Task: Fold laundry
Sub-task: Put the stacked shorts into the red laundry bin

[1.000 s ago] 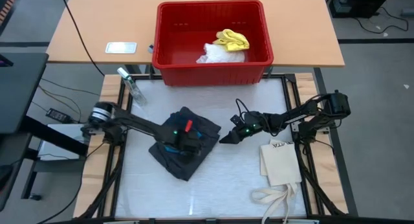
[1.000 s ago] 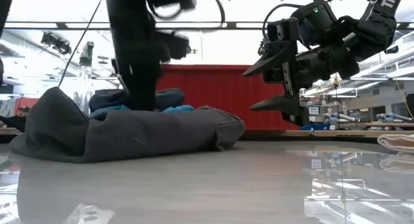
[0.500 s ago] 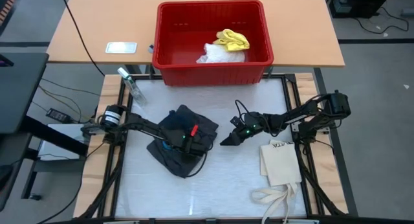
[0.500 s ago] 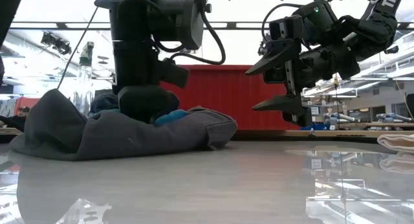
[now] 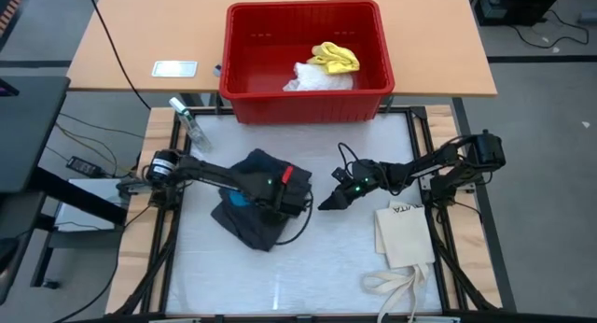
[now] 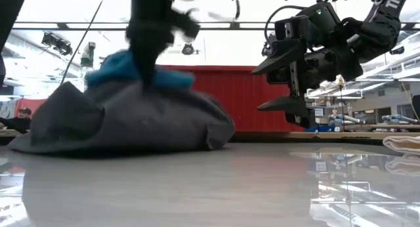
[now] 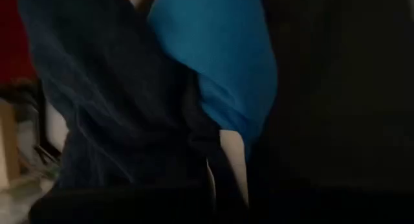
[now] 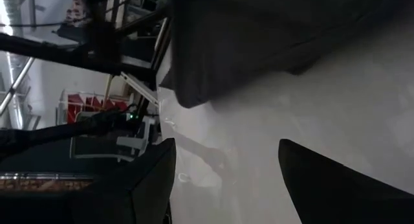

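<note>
The dark grey shorts [image 5: 252,222] lie bunched at the table's middle left, with a bright blue cloth piece [image 5: 239,200] on top. My left gripper [image 5: 278,194] stands over this pile, pointing steeply down, shut in the cloth. In the low view the blue cloth [image 6: 111,68] and the top of the shorts [image 6: 131,119] are heaped up under my left gripper [image 6: 152,60]. The shorts' lower edge rests on the table. My right gripper [image 5: 326,203] hovers open to the right of the pile, above the table [image 6: 279,79], with nothing between its fingers [image 8: 226,179]. My left gripper comes at the pile from above, slanting down, and has the blue cloth at the pile's top [image 6: 164,79]. The fingers are buried in the cloth, so layers and edges cannot be told. Blue cloth [image 7: 220,62] and dark cloth [image 7: 116,101] hang close before the wrist, drawn upward.
A red bin [image 5: 308,104] stands beyond the table's far edge with a yellow piece [image 5: 336,55] and a white piece [image 5: 312,77] inside. A cream tote bag [image 5: 403,234] lies flat at the near right. A clear object [image 5: 187,122] lies at the far left corner.
My left gripper has shut in the top of the pile and then risen, shifting a little toward the table's far side. The blue cloth and the top of the shorts have gone up with it into a taller heap, while the shorts' lower edge has stayed on the table.
</note>
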